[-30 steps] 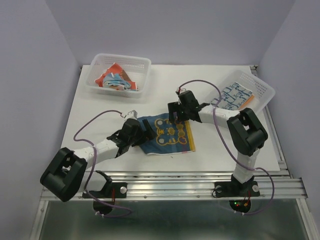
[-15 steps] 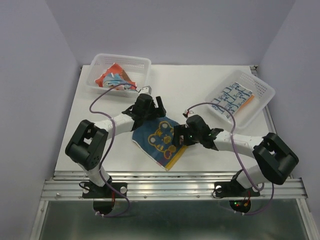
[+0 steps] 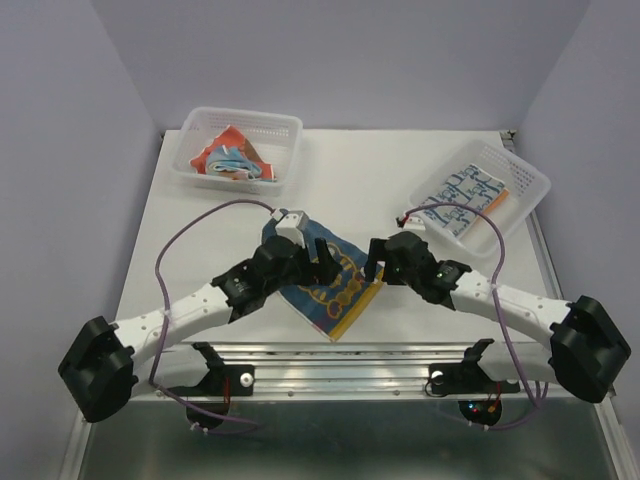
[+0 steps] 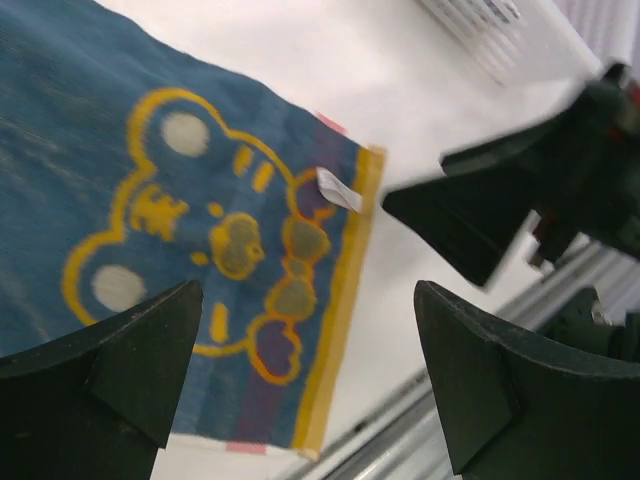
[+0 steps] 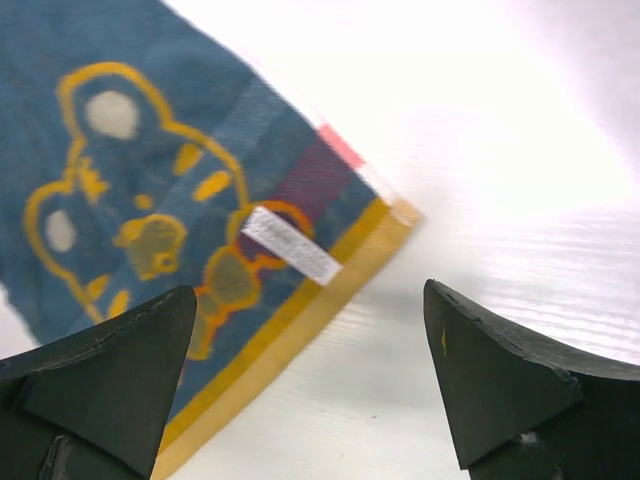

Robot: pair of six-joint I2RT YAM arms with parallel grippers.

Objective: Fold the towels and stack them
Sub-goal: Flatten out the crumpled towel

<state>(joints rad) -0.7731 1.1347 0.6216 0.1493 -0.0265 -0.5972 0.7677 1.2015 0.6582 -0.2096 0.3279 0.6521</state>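
Navy towel with the yellow bear [image 3: 345,285] lies spread on the white table [image 3: 370,170], front middle, turned cornerwise so one corner points at the near edge – a yellow band runs along its right-hand side. A small white label [image 5: 293,245] is sewn on just inside that band. Left gripper [image 4: 307,300] is over the towel's left half, jaws wide, nothing between them; its wrist view looks down on the bear print and the yellow edge, with the other arm's dark fingers blurred at upper right. Right gripper [image 5: 310,300] is at the towel's right corner, jaws also wide and holding nothing – one finger sits over the cloth, the other over bare table. Neither set of fingertips is touching the cloth; both are held above it. The two grippers face each other across the towel, near but apart. Back left of the table: a white lattice basket [image 3: 290,125] with crumpled towels [image 3: 228,158] in it, red-orange and light blue showing. Back right: a second basket [image 3: 530,180], angled, with a white towel with blue print [image 3: 465,190] lying flat on top and an orange one [image 3: 493,203] peeking out under its near edge.
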